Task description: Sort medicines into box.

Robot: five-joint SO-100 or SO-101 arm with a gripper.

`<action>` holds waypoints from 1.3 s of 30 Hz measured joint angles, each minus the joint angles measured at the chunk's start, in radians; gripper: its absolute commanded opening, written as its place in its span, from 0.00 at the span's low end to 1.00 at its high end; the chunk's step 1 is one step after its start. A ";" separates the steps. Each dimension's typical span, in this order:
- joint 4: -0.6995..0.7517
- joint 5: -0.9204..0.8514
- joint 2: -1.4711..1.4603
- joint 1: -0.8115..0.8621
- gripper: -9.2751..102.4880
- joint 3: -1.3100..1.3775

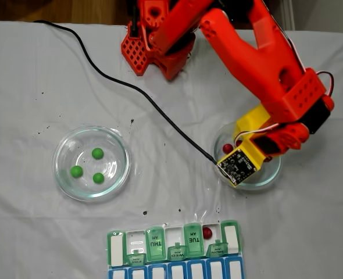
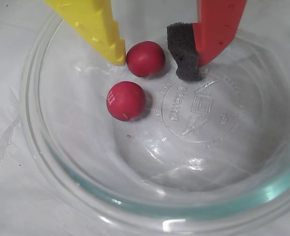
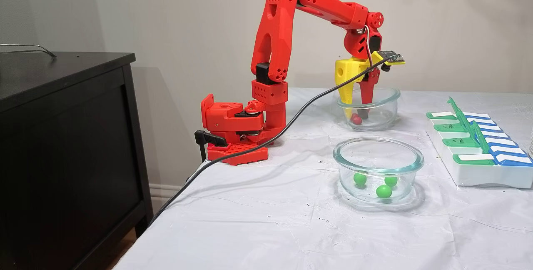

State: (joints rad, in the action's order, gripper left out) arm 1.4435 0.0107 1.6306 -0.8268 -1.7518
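Now a small dark red ball [image 2: 145,58] is bracketed by the open yellow-and-red gripper [image 2: 157,58] inside the clear glass dish [image 2: 61,172] (pickup step); closing is needed next, then carriage to the green-lidded pill organizer [image 1: 174,244].

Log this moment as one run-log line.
gripper: open, in glass dish | straddles one red ball | second red ball beside | organizer: one red

We see a bright red plastic arm [image 3: 277,24] on a red base [image 3: 233,130] with perforated grid plates. Its gripper [image 2: 157,56] has one yellow stepped finger [image 2: 98,29] and one red finger [image 2: 216,27] tipped with a dark foam pad [image 2: 182,49]. A black cable [image 1: 131,87] leads to a small circuit board [image 1: 238,164] at the wrist.
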 measured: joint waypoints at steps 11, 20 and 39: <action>0.003 0.000 -0.041 0.000 0.16 -0.014; 0.003 0.018 -0.041 0.000 0.08 -0.018; -0.044 -0.006 0.017 0.072 0.08 0.060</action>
State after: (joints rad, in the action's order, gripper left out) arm 1.3990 0.0046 1.6475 -0.7547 -1.6920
